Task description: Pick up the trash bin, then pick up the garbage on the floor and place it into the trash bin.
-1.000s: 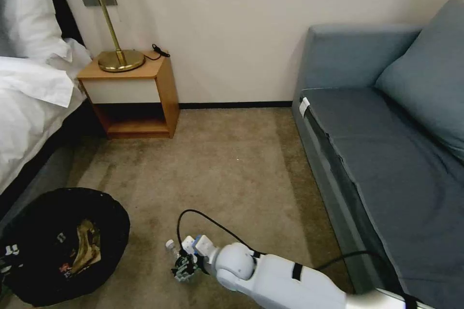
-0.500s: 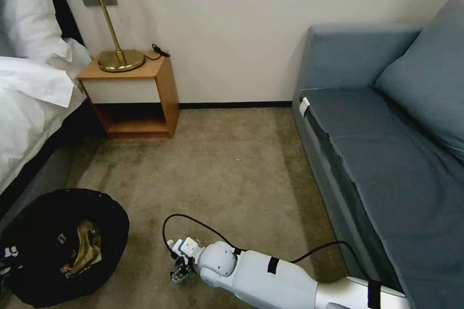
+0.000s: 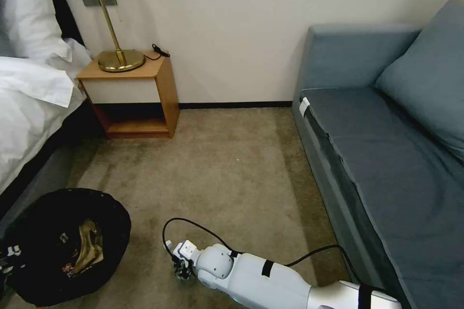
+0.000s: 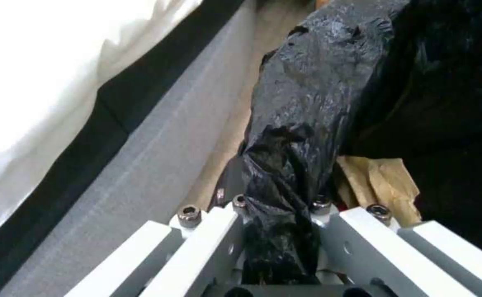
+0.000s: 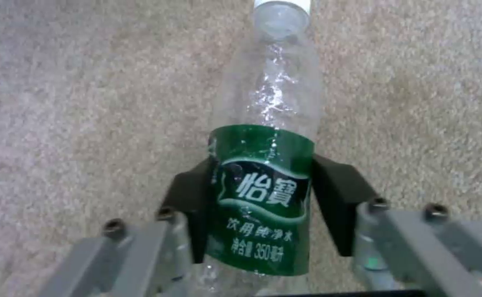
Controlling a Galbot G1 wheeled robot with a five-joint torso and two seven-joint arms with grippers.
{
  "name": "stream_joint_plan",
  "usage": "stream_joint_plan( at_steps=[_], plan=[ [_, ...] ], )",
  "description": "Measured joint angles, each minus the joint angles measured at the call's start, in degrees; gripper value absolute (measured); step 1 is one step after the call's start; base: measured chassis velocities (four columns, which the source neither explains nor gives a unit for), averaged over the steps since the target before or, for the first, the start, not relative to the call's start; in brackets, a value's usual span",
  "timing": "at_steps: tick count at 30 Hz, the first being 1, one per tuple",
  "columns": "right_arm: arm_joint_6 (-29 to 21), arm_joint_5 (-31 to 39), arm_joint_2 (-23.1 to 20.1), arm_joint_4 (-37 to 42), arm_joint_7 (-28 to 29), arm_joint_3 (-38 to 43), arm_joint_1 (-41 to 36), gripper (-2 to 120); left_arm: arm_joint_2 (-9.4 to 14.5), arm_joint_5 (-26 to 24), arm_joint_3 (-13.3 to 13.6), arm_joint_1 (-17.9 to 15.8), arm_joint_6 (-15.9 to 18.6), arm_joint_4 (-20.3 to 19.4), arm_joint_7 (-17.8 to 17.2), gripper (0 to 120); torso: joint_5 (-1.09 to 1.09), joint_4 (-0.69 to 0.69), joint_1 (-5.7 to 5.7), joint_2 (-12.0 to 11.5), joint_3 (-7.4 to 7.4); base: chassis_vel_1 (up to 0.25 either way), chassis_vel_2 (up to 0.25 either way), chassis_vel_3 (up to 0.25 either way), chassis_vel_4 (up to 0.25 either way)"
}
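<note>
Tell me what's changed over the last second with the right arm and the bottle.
The right gripper, closing on the small clear plastic bottle with the green label, has moved down toward the tan carpet. The left gripper stays clamped on the round black-bagged trash bin, which holds its place.

One trash bin (image 3: 29,270) with a black bag lining. Inside it, two litter pieces countable: one gold-brown paper bag and one small red-and-white wrapper. One clear bottle (image 5: 268,165) with a green label. Two tools: right tool (image 5: 263,194), left tool (image 4: 277,231). One nightstand (image 3: 130,94), one lamp (image 3: 104,14), one sofa (image 3: 386,154), one bed (image 3: 29,91).
</note>
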Motion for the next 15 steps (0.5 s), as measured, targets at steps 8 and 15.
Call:
stream_joint_plan(
  at_steps=[8, 15],
  plan=[
    [0.0, -1.0, -0.2, 0.5, -0.1, 0.7, -0.8, 25, 0.0, 0.1, 0.2, 0.0, -0.1, 0.0, 0.0, 3, 0.00, 0.00, 0.00, 0.0, 0.00, 0.000, 0.000, 0.000, 0.000],
    [-0.3, -1.2, -2.3, 4.4, 0.4, 5.1, -2.7, 19, 0.0, 0.2, 1.1, -0.4, -0.1, -0.3, -0.1, 3, 0.00, 0.00, 0.00, 0.0, 0.00, 0.000, 0.000, 0.000, 0.000]
  ],
)
